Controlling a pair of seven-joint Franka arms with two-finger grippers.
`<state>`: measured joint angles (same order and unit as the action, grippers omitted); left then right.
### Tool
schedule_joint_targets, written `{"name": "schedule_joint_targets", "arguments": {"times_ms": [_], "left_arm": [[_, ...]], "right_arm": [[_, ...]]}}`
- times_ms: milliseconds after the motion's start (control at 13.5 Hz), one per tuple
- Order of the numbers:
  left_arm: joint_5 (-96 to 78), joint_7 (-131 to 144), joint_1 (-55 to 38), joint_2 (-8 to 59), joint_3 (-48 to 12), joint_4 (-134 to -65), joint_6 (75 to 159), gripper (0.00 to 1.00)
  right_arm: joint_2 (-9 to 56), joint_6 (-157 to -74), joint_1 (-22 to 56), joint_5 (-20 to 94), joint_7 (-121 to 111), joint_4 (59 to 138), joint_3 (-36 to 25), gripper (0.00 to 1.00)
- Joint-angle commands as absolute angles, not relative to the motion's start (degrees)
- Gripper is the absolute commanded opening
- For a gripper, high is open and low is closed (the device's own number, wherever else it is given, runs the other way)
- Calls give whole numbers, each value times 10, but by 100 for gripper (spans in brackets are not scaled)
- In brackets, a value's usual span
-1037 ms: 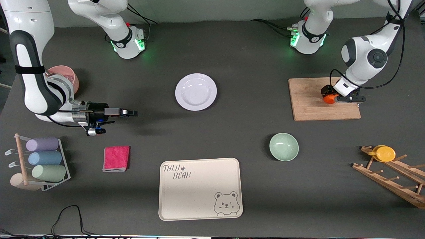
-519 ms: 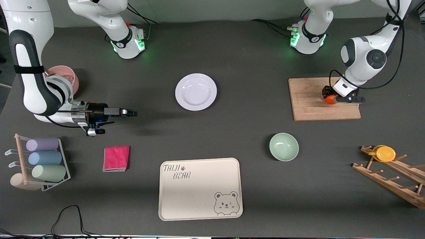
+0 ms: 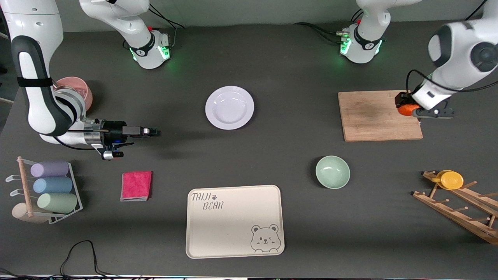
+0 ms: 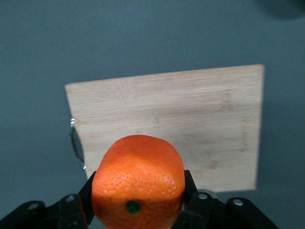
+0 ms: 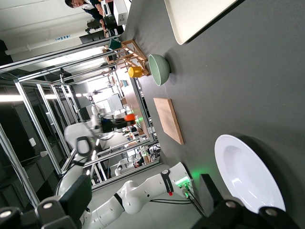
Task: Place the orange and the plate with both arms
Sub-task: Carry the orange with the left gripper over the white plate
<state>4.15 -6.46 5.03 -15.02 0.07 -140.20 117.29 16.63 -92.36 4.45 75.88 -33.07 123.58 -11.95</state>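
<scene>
Orange [image 4: 137, 183] now higher over the board [image 3: 373, 116], left claw [image 4: 138, 202] clamped, stem dimple only in left wrist view; right claw [image 3: 155, 132] open, waiting

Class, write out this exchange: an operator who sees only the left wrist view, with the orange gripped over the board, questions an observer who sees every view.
Operator: My left gripper holds the orange over the board. Where is the plate?
Observer: The plate lies mid-table, farther from the front camera than the tray.
Operator: And the right gripper?
Observer: The right gripper waits over bare table, toward the right arm's end from the plate.
</scene>
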Motion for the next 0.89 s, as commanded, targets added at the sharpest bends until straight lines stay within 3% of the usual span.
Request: {"name": "schedule_joint_targets", "arguments": {"times_ms": [0,296,593,815], "left_arm": [[37,-17,45,-144,-35,-1293,1060,47],[-21,92,44,-132,-129,-1198,990,47],[-41,275,40,-82,-264,-1137,1002,47],[-36,430,25,-24,-363,-1100,1055,47]], "right_arm": [[170,-914,42,751,-342,1224,-122,100],[170,-914,40,751,-342,1224,-122,100],[171,-914,40,751,-342,1224,-122,100],[174,-913,40,744,-342,1224,-123,100]]}}
